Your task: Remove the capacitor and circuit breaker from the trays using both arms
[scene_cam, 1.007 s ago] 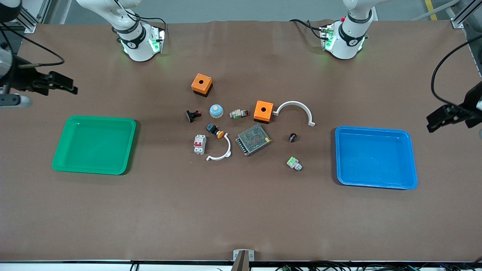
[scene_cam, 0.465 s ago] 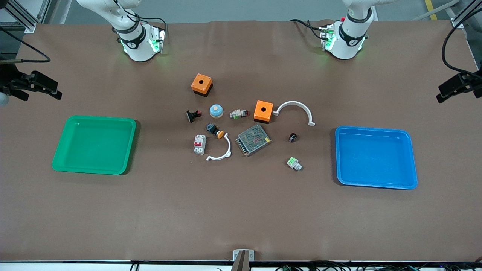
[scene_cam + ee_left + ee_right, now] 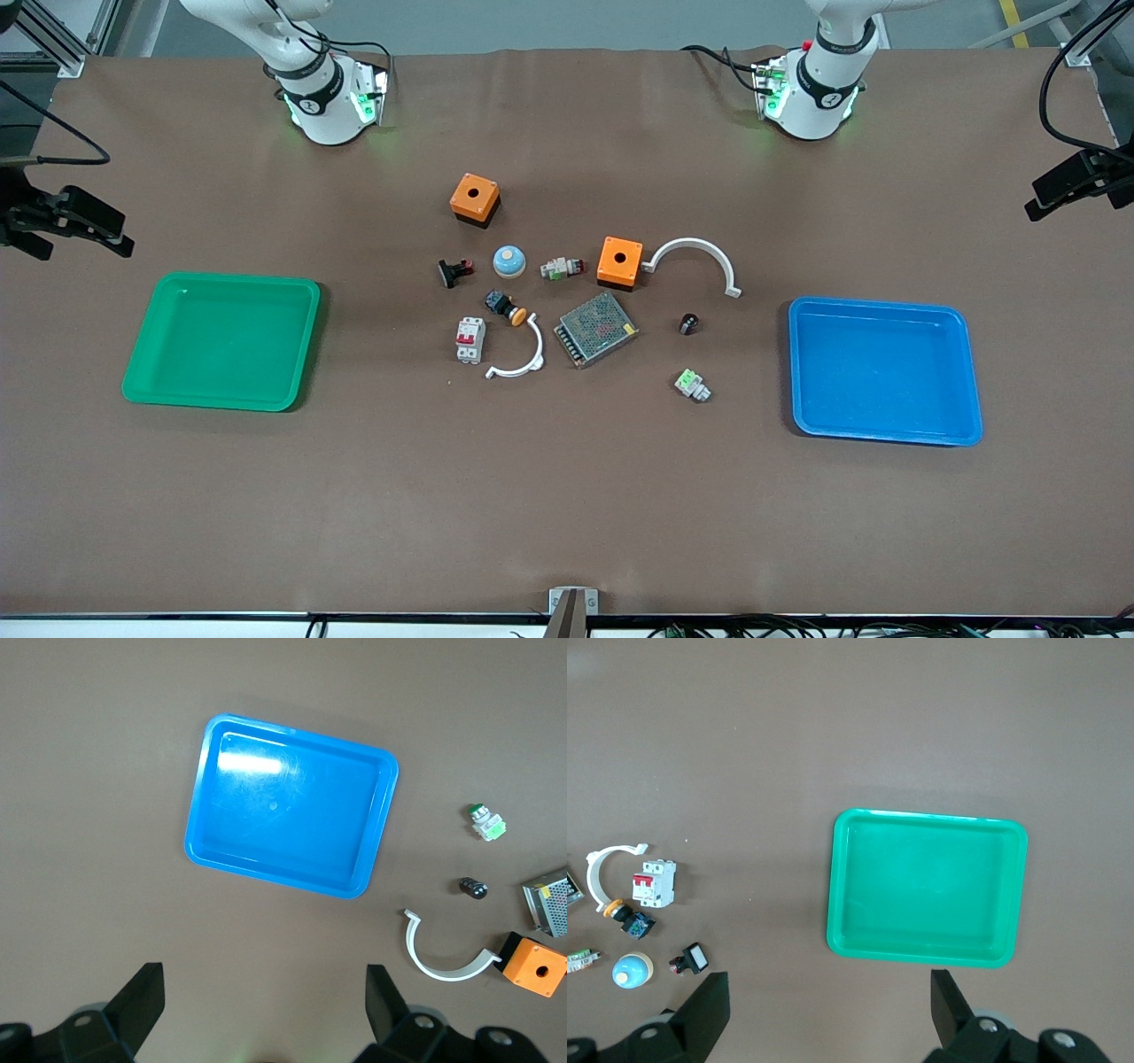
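The capacitor (image 3: 688, 322), a tiny black cylinder, lies on the table between the mesh box and the blue tray (image 3: 886, 372). It also shows in the left wrist view (image 3: 473, 889). The breaker (image 3: 470, 339), a white block with red levers, lies in the middle cluster, on its green tray (image 3: 221, 341) side, and shows in the right wrist view (image 3: 653, 884). My left gripper (image 3: 1038, 202) is open and empty, high over the table's edge past the blue tray (image 3: 288, 815). My right gripper (image 3: 120, 239) is open and empty, high over the table edge by the green tray (image 3: 926, 886).
Two orange boxes (image 3: 474, 198) (image 3: 619, 261), a metal mesh box (image 3: 596, 329), two white arcs (image 3: 695, 241) (image 3: 539, 350), a blue-domed button (image 3: 509, 260), a green-and-white connector (image 3: 692, 385), a black button with orange cap (image 3: 505, 307) and a black part with red tip (image 3: 454, 271) lie mid-table.
Both grippers have drawn outward toward their own ends of the table, and the left one has also shifted toward the bases. Nothing on the table has moved.
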Robot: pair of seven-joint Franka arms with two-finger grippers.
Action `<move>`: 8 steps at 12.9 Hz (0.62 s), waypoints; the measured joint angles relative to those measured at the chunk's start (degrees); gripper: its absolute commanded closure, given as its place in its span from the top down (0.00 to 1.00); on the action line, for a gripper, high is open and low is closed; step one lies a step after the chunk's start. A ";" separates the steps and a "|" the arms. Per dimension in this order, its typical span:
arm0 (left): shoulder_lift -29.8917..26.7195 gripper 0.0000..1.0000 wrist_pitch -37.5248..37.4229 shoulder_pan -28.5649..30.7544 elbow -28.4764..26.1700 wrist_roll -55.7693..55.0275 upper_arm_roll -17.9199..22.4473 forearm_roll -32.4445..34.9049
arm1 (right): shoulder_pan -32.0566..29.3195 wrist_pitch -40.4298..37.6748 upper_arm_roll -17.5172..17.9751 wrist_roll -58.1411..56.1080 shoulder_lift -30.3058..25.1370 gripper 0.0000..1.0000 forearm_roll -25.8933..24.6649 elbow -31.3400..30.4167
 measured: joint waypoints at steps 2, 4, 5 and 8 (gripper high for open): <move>-0.66 1.00 0.00 -0.32 -0.47 0.00 0.54 -0.43 | 0.00 -0.01 0.00 0.00 0.00 1.00 0.00 0.38; -1.99 1.00 0.01 -0.86 -2.32 -0.09 0.54 -0.45 | -0.01 0.00 -0.02 0.00 0.02 1.00 0.00 0.91; -2.53 1.00 0.01 -1.28 -3.16 -0.24 0.53 -0.46 | -0.02 -0.03 -0.03 0.00 0.00 1.00 0.00 1.61; -3.53 1.00 0.03 -2.77 -4.53 -0.95 -0.54 -0.51 | -0.05 -0.22 -0.11 0.00 0.00 1.00 0.00 2.82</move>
